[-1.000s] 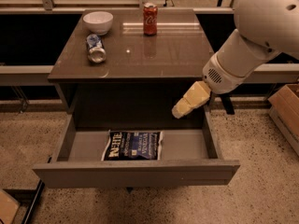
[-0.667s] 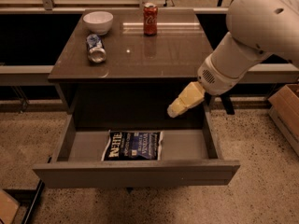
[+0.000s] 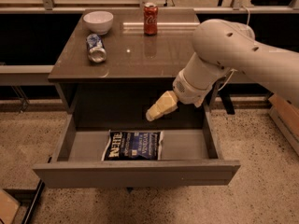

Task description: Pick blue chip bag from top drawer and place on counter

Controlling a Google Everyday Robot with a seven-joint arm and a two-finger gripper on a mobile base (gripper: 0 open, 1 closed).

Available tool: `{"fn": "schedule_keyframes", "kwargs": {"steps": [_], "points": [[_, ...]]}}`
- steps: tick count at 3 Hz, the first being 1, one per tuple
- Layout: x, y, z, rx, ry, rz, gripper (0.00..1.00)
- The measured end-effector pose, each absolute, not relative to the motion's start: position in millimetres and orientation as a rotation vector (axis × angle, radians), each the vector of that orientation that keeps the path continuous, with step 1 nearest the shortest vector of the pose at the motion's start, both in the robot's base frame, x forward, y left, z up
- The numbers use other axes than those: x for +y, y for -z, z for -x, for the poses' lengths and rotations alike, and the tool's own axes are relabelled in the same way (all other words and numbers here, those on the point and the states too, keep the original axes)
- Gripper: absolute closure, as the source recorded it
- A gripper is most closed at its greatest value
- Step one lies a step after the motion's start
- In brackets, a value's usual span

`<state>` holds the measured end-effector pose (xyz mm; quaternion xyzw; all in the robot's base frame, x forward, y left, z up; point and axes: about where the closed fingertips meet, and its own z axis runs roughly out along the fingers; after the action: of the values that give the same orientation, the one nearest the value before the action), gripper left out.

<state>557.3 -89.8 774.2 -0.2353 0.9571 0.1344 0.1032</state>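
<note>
I'm hovering the open, empty pincer [image 3: 150, 115] at one o'clock of the navy foil chip bag [image 3: 134, 145]; descending unopened would risk shoving it.

Tool [image 3: 151, 116] moved left, lower, above top drawer [image 3: 135, 172].

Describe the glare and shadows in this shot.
Camera view: the counter shows glare, a bright streak and the mirrored red can; the recess beneath is deeply shadowed; the gripper, above the top drawer, stands pale against it; the blue chip bag is evenly lit.
</note>
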Motion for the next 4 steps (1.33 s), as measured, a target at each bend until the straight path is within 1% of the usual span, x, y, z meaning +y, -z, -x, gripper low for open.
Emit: {"fn": "schedule_keyframes", "kwargs": {"steps": [1, 2, 3, 4], "points": [[-65.1, -712.1, -562.7, 2.953, -0.393, 0.624, 0.00], [-52.7, -665.6, -561.3, 3.043, -0.439, 0.537, 0.00], [-45.6, -625.7, -552.5, 3.140, -0.424, 0.444, 0.00], [-44.2, -614.1, -545.3, 3.185, -0.373, 0.371, 0.18]]}}
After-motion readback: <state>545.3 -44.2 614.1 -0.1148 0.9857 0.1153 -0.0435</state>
